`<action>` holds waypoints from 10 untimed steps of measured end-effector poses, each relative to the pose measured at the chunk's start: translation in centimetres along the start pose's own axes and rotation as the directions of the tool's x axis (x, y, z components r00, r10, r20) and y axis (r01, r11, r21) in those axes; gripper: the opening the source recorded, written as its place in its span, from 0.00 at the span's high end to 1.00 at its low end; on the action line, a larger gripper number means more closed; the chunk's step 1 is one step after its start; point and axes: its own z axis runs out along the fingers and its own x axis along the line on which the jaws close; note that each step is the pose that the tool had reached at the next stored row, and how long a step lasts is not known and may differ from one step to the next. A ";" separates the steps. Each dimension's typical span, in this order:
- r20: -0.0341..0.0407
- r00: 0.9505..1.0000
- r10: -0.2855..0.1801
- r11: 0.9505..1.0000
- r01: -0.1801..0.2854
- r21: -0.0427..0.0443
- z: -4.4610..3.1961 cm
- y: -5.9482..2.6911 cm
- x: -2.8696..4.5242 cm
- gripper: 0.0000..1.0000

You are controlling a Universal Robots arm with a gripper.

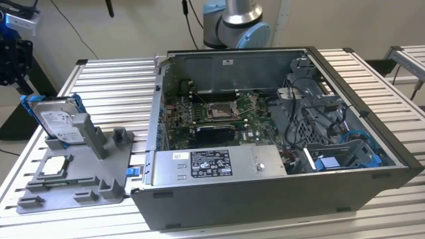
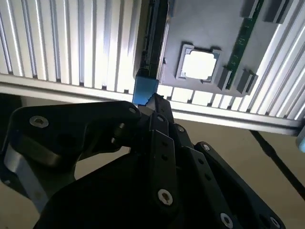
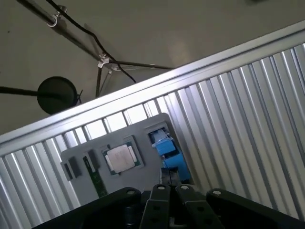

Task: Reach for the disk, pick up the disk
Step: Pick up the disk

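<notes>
The disk stands on edge in a grey fixture at the exterior view's left, its silver face and white label framed by a blue bracket. My black gripper hangs just above and outside the disk's upper corner, near the table's edge, apart from it. In the second wrist view the disk appears edge-on, with its blue bracket end just past the gripper. In the first wrist view the disk's blue bracket lies right beyond the gripper. The fingers look shut with nothing between them.
A small square silver chip and a green memory stick lie on the same fixture beside the disk. An open computer case takes up the table's middle and right. The ribbed metal table ends close under the gripper.
</notes>
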 end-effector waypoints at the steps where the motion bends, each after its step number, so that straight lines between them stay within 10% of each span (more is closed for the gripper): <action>1: 0.000 1.000 -0.016 1.000 0.016 0.000 0.03 0.00 0.00 1.00; 10: -0.001 0.991 -0.132 0.991 0.132 -0.002 0.48 -0.06 -0.02 1.00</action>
